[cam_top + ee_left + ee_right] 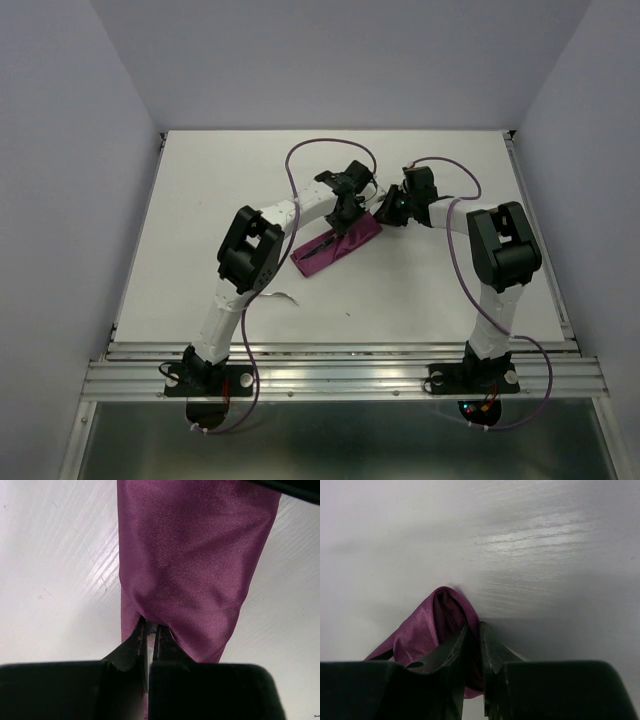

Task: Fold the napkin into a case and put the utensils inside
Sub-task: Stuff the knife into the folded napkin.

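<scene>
The burgundy napkin (352, 242) lies folded into a narrow case near the table's middle, running from near-left to far-right. My left gripper (345, 218) is over its middle. In the left wrist view its tips (149, 630) are tucked under a cloth edge of the case (190, 555), shut on a thin pale sliver that looks like a utensil (149, 647). My right gripper (388, 215) is at the case's far right end. It is shut (474, 627) on a fold of the napkin (427, 625), and the pinched cloth stands up in a peak off the table.
A small pale curved object (283, 296) lies on the white table (200, 200) beside the left arm's elbow; I cannot tell what it is. Purple cables (300, 155) loop above both arms. Pale walls enclose three sides, and a metal rail (340, 365) runs along the near edge.
</scene>
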Available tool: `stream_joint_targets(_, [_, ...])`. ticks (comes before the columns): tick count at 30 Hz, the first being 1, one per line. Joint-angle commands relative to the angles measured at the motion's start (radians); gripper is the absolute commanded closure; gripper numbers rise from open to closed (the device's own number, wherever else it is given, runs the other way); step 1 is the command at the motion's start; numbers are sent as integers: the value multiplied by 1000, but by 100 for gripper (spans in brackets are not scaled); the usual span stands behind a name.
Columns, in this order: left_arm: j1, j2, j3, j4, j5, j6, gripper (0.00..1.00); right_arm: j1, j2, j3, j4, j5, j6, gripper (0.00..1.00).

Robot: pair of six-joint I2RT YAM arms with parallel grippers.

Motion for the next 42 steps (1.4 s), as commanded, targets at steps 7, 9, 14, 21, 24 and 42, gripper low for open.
stream_joint_targets(7, [6,-83,-2,11,-31,41,100,13,-22,-21,39,-14,2,80])
stream_joint_targets(9, [5,-83,4,8,-31,44,100,13,-22,-21,41,-14,2,80])
stream_joint_targets(14, [5,-76,27,-22,-82,55,100,13,-20,-19,39,-18,-1,80])
stream_joint_targets(21, [6,-70,42,-35,-99,66,100,13,-20,-19,38,-18,-4,80])
stream_joint_targets(24, [5,-69,44,-33,-103,64,100,4,-20,-19,38,-18,-6,80])
stream_joint_targets(42, [6,-86,58,-38,-112,43,69,4,-51,-25,24,5,-20,77])
